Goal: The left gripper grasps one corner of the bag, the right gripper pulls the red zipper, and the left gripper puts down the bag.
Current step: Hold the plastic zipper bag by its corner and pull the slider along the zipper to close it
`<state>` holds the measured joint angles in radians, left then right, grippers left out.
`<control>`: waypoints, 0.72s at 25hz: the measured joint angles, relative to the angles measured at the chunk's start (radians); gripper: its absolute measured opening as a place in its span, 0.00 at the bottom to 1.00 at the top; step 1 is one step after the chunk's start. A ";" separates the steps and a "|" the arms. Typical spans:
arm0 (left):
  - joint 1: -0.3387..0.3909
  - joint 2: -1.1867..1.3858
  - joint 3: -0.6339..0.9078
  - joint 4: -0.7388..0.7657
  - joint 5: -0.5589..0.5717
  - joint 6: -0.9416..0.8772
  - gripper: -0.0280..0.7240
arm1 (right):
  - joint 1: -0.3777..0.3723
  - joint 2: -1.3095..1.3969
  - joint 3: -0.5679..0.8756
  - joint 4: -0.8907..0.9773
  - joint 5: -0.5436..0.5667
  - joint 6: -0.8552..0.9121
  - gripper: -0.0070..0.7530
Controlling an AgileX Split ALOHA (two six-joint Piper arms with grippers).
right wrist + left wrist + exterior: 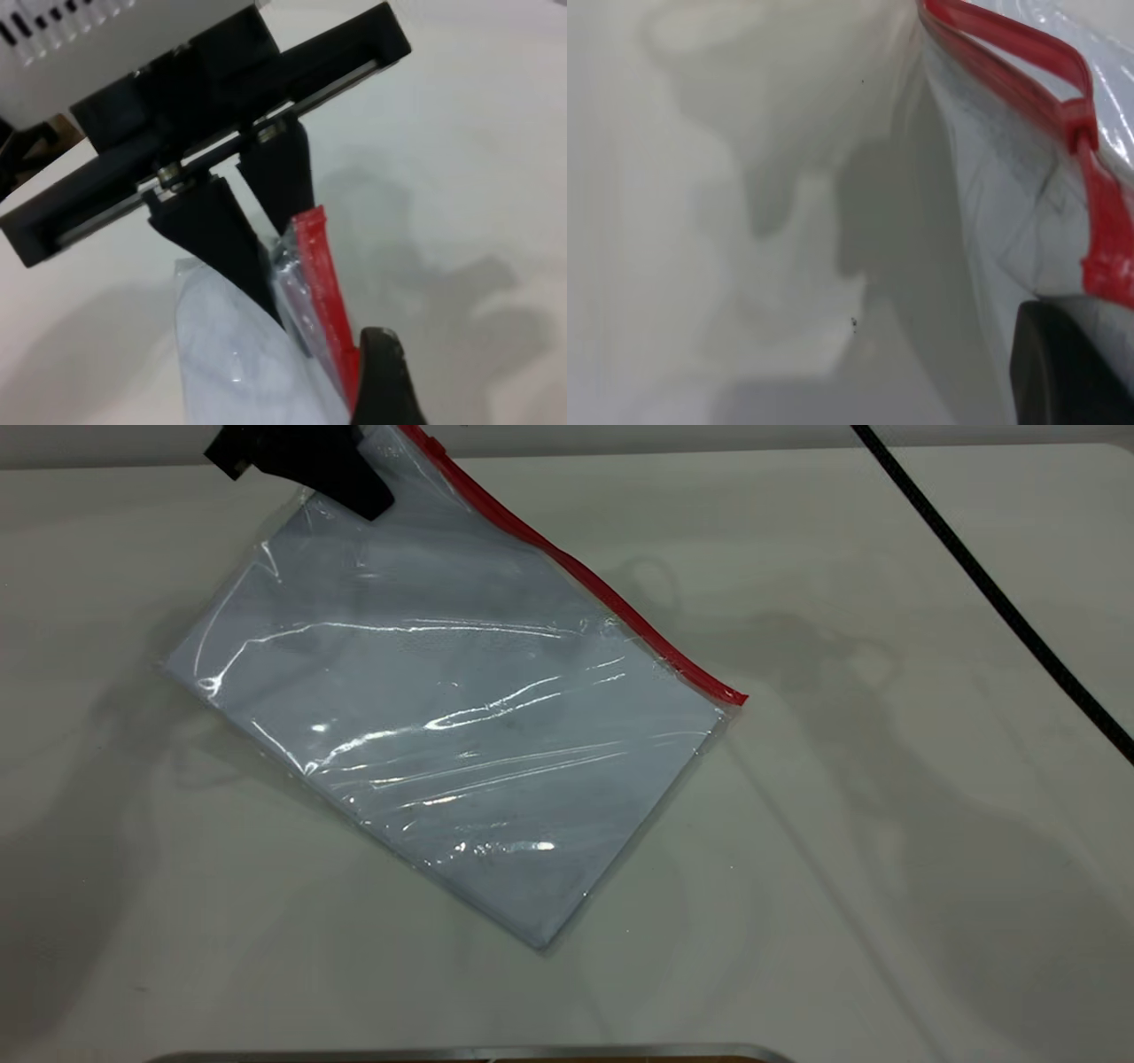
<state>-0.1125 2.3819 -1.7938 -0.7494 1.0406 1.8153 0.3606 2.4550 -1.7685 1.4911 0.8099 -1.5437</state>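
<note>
**Left claw has the corner pinned, zipper strip is ready for a pull**

Your left gripper (376,506) is pinching the corner of the bag (390,465) at the far end of the red zipper (611,602), so that end lifts while the rest of the bag (443,726) slants down toward the table (886,868). That anchors it for a pull. The plastic is clear, crinkly and glossy over pale sheets. Your right gripper (385,372) sits close by the red strip; can't tell its jaws
</note>
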 joint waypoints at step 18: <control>-0.023 0.000 0.000 0.000 -0.063 0.014 0.11 | 0.019 0.033 -0.002 0.005 0.052 0.005 0.62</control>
<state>-0.1353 2.3819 -1.7938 -0.7494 0.9775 1.8297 0.3793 2.4883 -1.7705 1.4961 0.8620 -1.5385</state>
